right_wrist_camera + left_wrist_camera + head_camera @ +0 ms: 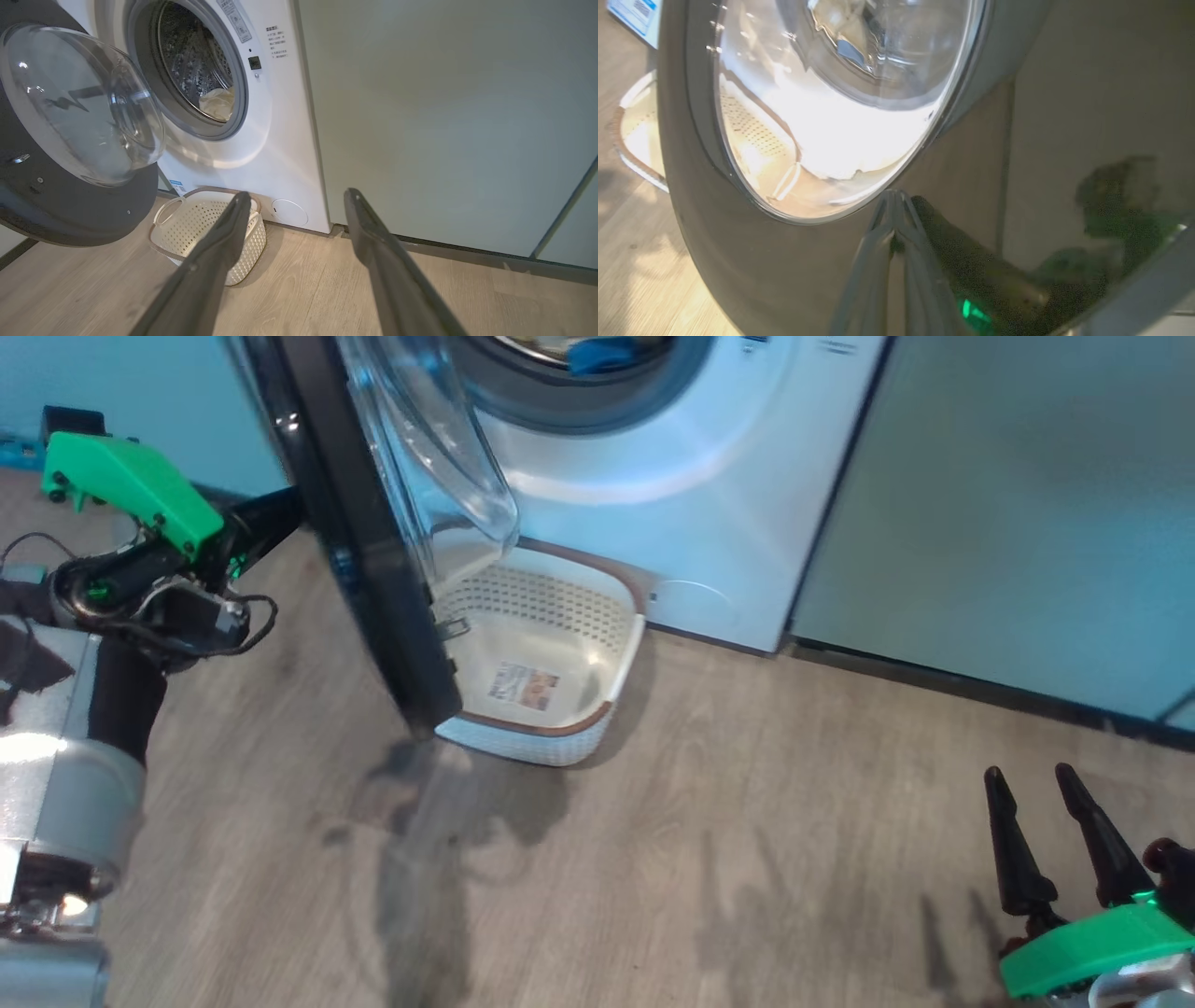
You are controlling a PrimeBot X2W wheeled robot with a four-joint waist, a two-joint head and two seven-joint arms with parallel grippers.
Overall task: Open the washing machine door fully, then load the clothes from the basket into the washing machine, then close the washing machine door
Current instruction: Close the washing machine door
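1. The door (373,569) hangs open at the left of the washing machine (709,523). It is upright, nearly square to the machine's front, with its bulge facing the opening.
2. The left gripper (894,196) is pressed closed and empty, its tips seemingly touching the door's glossy outer rim.
3. The right gripper (1029,775) is spread wide and empty, well to the machine's right.
4. The clothes (217,103) lie inside the machine, and the basket (579,747) in front of it is empty.
5. The door is probably stiff and slick, so pushing on the rim far from the hinge should work best.

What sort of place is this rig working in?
Probably a home laundry nook, or a mock-up of one: a white front-loading washing machine with its door swung open, a laundry basket on the wood-look floor before it, and plain pale green cabinets alongside.
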